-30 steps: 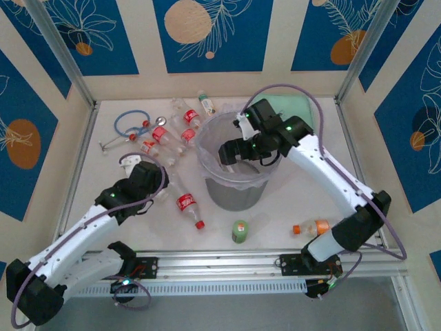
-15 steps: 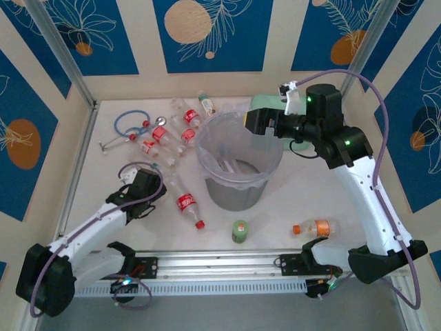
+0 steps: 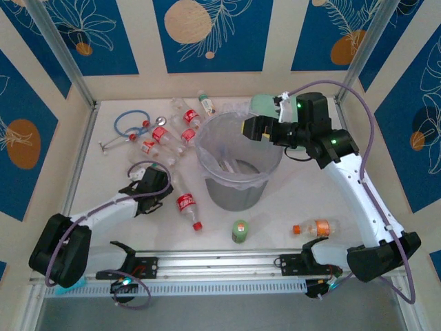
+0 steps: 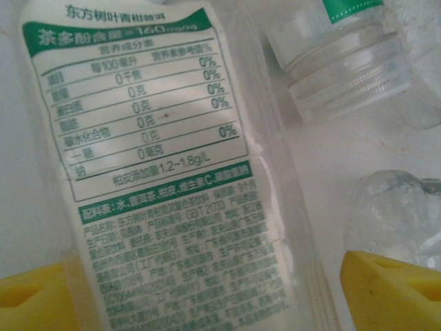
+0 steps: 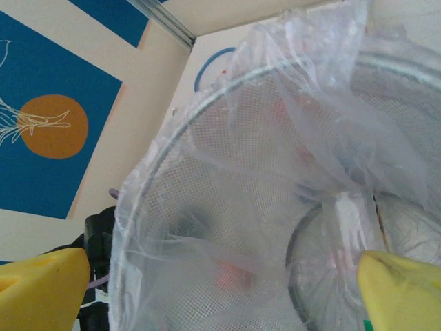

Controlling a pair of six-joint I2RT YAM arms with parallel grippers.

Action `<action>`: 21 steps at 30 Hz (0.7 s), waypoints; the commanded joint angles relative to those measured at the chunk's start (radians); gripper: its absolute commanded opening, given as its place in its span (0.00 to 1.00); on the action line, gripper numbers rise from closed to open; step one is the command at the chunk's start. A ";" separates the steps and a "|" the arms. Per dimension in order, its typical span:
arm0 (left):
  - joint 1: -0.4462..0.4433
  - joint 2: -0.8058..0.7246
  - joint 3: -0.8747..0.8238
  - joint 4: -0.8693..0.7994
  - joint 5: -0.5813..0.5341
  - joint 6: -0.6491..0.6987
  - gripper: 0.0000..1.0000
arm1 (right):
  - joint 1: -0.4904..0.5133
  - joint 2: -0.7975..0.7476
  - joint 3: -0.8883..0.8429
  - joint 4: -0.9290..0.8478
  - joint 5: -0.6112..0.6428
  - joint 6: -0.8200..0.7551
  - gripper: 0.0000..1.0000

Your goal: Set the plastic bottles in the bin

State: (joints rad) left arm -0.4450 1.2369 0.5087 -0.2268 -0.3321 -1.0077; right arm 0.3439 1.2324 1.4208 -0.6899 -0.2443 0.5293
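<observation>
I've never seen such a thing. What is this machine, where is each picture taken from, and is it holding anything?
These are two robot arms bolted at the near edge of a table, each ending in a two-fingered pincer. The wide picture looks down from above: the left pincer sits low among plastic bottles, and the right pincer is by the rim of the bag-lined grey bin. A stethoscope and a mint-green case also lie there. The other two come from wrist cameras. The left one shows yellow fingers either side of a white-and-green-labelled bottle, not clamped on it. The right one shows open fingers with the bin beyond. Nothing is held.
</observation>
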 commanded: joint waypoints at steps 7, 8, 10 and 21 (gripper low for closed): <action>0.011 -0.090 -0.013 -0.055 -0.022 -0.017 0.69 | -0.018 -0.110 -0.090 0.137 0.017 0.052 0.99; 0.012 -0.107 -0.009 -0.072 -0.027 -0.013 0.67 | -0.019 -0.123 -0.101 0.156 0.026 0.061 0.99; 0.011 -0.148 0.000 -0.107 -0.034 0.004 0.63 | -0.017 -0.140 -0.113 0.186 0.036 0.065 0.99; -0.018 -0.360 0.298 -0.210 0.186 0.301 0.44 | 0.051 -0.030 0.048 0.112 -0.047 -0.045 0.98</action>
State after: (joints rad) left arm -0.4484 0.9005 0.7002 -0.4351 -0.2588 -0.8566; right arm 0.3603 1.1679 1.3952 -0.5476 -0.2569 0.5320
